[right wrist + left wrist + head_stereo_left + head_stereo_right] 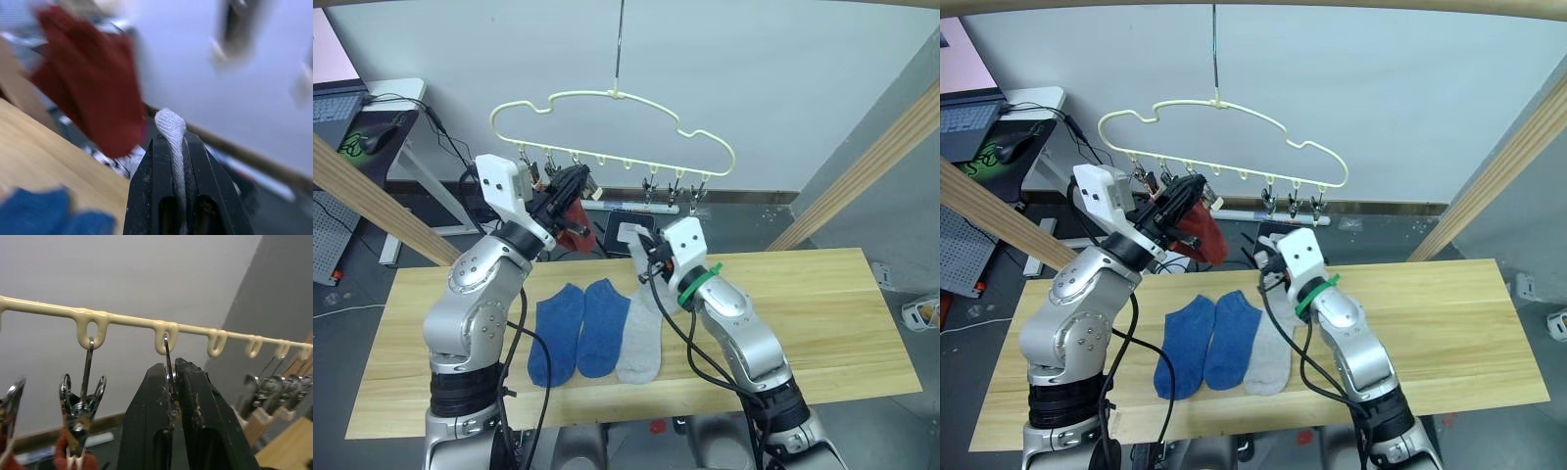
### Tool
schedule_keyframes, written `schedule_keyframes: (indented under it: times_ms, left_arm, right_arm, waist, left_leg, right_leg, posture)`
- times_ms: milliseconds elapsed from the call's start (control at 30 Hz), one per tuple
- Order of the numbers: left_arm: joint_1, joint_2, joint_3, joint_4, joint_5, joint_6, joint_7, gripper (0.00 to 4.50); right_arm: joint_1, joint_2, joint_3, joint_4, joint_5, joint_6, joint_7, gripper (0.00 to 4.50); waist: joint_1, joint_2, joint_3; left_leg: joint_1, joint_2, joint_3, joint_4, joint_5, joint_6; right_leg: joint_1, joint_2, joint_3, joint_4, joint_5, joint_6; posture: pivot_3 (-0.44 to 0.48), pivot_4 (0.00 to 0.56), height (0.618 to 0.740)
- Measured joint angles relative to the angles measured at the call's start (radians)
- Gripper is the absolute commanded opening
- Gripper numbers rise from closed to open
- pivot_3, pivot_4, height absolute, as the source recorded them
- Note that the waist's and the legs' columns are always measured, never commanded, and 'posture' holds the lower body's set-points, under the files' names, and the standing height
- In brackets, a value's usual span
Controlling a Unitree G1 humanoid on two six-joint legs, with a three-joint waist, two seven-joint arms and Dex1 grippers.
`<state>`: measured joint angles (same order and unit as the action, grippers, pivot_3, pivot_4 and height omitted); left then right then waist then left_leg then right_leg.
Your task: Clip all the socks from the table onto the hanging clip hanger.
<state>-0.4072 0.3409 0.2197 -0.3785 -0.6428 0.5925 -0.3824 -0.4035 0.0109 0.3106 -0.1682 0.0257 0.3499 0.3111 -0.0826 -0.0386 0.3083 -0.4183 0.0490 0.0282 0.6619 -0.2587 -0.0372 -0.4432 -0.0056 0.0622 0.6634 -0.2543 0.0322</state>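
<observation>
While the left gripper point(172, 382) pinches a metal clip point(168, 369) on the wavy yellow wire hanger point(607, 98) at upper centre, the right gripper point(177, 142) grips a knit grey sock point(172, 128) below it. Next, I judge, the sock must be lifted into that clip's mouth. Red socks point(573, 223) already hang left; two blue socks point(578, 328) and one grey point(641, 343) lie mid-table point(822, 323).
</observation>
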Motion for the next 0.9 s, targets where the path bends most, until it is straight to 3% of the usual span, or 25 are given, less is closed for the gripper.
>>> schedule_keyframes:
  times_ms: [167,333,900]
  left_arm:
    - [-0.025,0.019,0.058,-0.004,-0.142,0.109,0.029,0.0]
    - [-0.03,0.042,0.064,-0.008,-0.206,0.15,0.043,0.0]
    - [-0.011,0.06,0.083,-0.016,-0.243,0.156,0.041,0.0]
  right_arm:
    - [-0.071,0.026,-0.002,0.072,0.019,-0.063,0.038,0.03]
    - [-0.099,0.045,-0.004,0.127,0.034,-0.118,0.06,0.03]
    - [-0.133,0.1,-0.04,0.194,0.057,-0.168,0.067,0.03]
  waist:
    - [0.001,0.0,0.0]
    - [0.002,0.0,0.0]
    - [0.006,0.0,0.0]
  left_leg:
    - [-0.001,0.0,-0.002,0.001,0.0,0.0]
    - [-0.001,0.0,-0.002,0.001,0.0,0.0]
    - [-0.004,-0.001,-0.008,0.001,0.0,0.0]
  right_leg:
    - [0.0,-0.001,-0.001,0.001,0.0,0.0]
    - [0.0,-0.006,-0.002,0.001,0.0,0.0]
    - [0.0,-0.012,-0.017,0.002,0.0,-0.001]
  posture:
    - [-0.071,0.298,0.738]
    - [-0.07,0.296,0.738]
    - [-0.063,0.294,0.738]
